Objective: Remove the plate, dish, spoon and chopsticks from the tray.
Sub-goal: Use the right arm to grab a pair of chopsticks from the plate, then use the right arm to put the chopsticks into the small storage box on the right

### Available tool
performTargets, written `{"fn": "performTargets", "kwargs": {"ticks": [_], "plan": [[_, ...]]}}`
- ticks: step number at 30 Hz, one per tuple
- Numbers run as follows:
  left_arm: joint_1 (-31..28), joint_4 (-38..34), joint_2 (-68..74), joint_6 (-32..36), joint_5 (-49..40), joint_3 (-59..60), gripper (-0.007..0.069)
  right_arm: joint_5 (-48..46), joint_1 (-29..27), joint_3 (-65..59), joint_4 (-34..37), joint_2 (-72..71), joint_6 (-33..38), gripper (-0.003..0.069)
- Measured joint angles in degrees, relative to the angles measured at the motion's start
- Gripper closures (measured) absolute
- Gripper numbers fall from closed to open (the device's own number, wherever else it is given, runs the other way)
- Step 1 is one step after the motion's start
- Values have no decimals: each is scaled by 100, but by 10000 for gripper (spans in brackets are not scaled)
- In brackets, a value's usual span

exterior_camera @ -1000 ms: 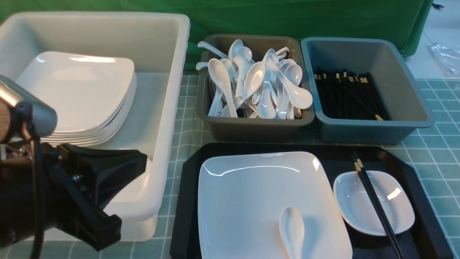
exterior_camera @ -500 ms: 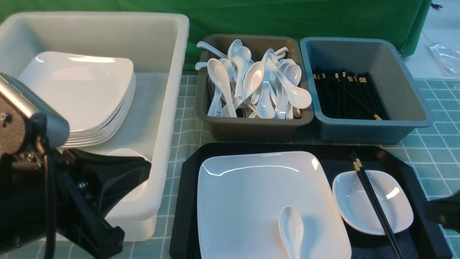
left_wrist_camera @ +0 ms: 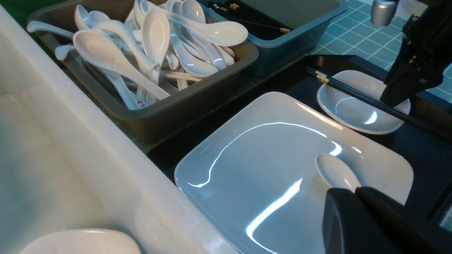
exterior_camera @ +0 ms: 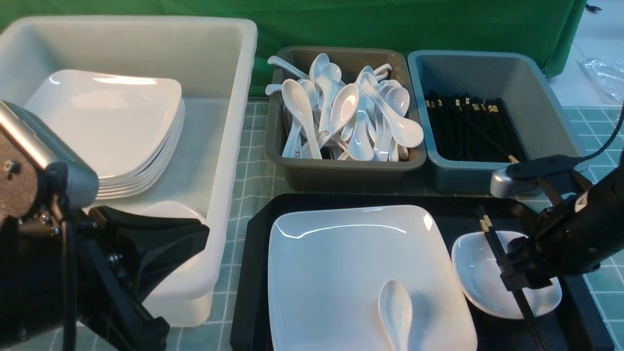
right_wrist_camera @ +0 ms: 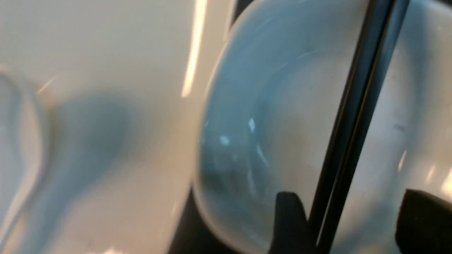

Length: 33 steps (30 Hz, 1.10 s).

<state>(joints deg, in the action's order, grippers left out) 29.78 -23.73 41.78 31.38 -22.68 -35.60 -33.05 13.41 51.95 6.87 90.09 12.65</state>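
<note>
Chopsticks (exterior_camera: 492, 239) | lying across the dish (exterior_camera: 477, 282) on the tray (exterior_camera: 251, 273), beside the plate (exterior_camera: 341, 273) bearing the spoon (exterior_camera: 396, 307) | right fingers (right_wrist_camera: 291, 225) spread, straddling the chopsticks, not clamped | left fingers (left_wrist_camera: 353, 218) closed, empty, by the white bin (exterior_camera: 234, 146)

1 tray (exterior_camera: 251, 292) holds 1 plate (exterior_camera: 341, 273), 1 dish (exterior_camera: 475, 278), 1 spoon (exterior_camera: 396, 312) and 2 chopsticks (exterior_camera: 489, 233). There are 3 containers: 1 white tub (exterior_camera: 234, 122), 1 grey bin (exterior_camera: 341, 178) and 1 blue-grey bin (exterior_camera: 463, 179), their contents too crowded to count.
</note>
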Motion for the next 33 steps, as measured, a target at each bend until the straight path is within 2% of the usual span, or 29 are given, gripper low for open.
{"fn": "performTargets", "kwargs": {"ticks": [5,8,16,24,28,33], "plan": [[0,0,0,0,-18,0,612,457,-5,39,-29,571,-13,209],[0,0,0,0,-18,0,612,689,-5,39,-29,813,-13,232],[0,0,0,7,-30,0,612,654,-6,97,-66,893,164,534],[0,-6,0,141,-18,0,612,-495,309,386,-33,74,313,538],[0,-48,-6,327,324,0,612,-414,421,1520,131,-174,344,538],[0,-173,-106,561,378,-15,612,-140,-295,3938,551,1201,73,538]]}}
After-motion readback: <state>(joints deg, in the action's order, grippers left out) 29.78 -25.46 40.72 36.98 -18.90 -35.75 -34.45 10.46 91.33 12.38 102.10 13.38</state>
